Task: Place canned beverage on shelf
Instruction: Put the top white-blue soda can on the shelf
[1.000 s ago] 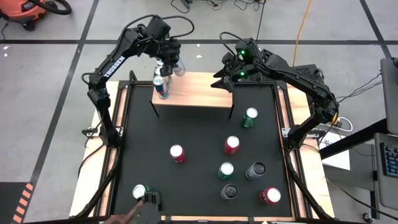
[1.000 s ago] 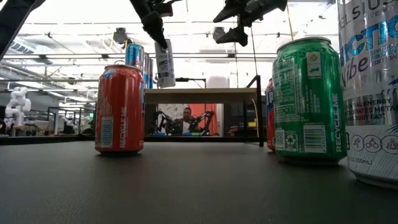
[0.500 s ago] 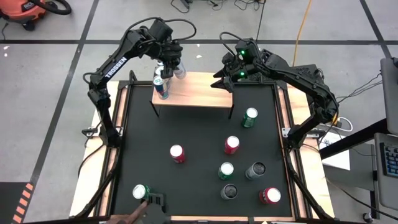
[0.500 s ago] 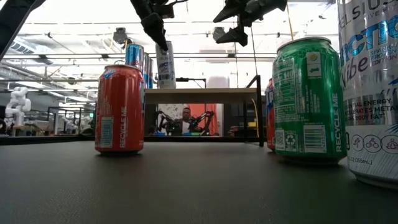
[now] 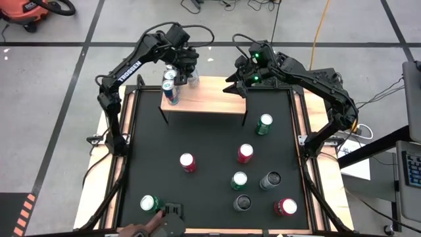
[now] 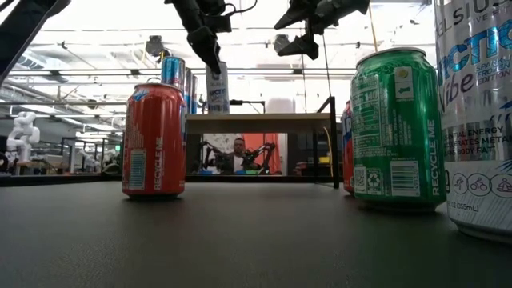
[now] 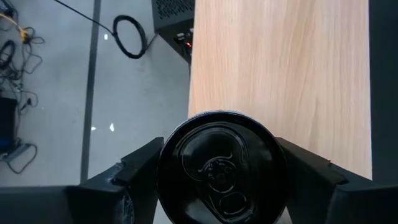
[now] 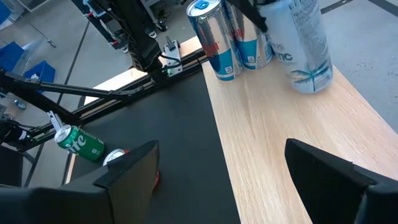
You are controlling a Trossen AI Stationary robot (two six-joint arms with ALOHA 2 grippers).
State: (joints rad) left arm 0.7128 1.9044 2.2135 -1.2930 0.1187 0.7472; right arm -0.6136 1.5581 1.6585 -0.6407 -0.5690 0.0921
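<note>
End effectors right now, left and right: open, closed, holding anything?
Left end effector: opening around the white can standing on the shelf.
Right end effector: open, empty, over the shelf.

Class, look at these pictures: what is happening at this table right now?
The left gripper is releasing a white can upright at the back left of the wooden shelf, beside three blue-and-silver cans already standing there. The right gripper waits open over the shelf's right end. More cans stand on the black table.

Grey floor with dark seams, loose cables, possibly an orange vacuum
</note>
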